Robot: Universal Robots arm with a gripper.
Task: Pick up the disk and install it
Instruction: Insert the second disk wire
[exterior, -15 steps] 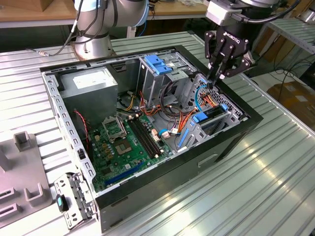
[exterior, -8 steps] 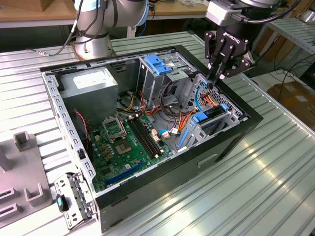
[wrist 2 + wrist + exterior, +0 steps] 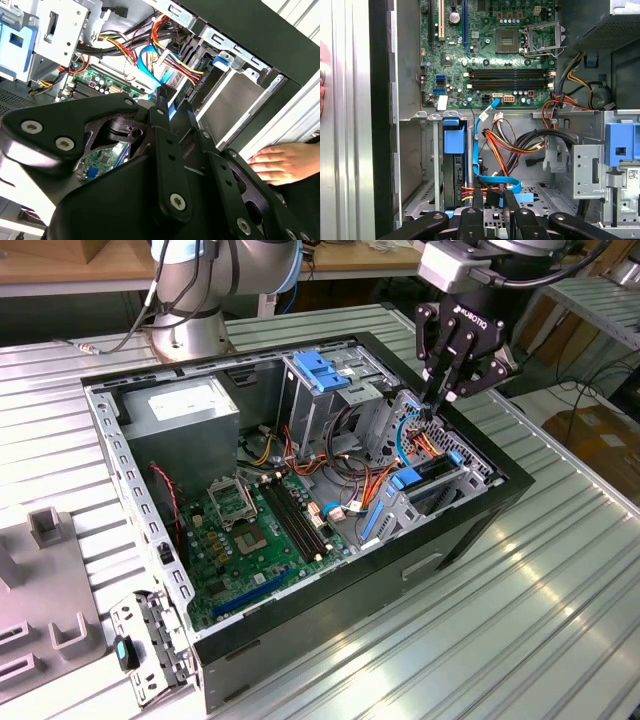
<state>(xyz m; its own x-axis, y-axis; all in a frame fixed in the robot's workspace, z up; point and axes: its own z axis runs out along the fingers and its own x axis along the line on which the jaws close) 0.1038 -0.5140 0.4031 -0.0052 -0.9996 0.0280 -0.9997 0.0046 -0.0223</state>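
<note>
The disk (image 3: 432, 480) sits on edge in the drive bay at the exterior view's right end of the open computer case (image 3: 330, 610), blue side rail up. In the first wrist view the disk (image 3: 454, 175) shows edge-on under its blue rail. My gripper (image 3: 432, 405) hangs just above the bay beside the disk, its fingers drawn close together. In both wrist views the gripper (image 3: 174, 102) (image 3: 494, 197) has the end of a blue data cable (image 3: 479, 145) between its fingertips.
A blue latch on a grey cage (image 3: 320, 370), a grey power supply box (image 3: 185, 410) and the green motherboard (image 3: 260, 530) fill the case, with loose coloured wires (image 3: 520, 145) by the bay. A person's hand (image 3: 280, 162) rests outside the case wall. Grey fixtures (image 3: 50, 580) lie on the exterior view's left.
</note>
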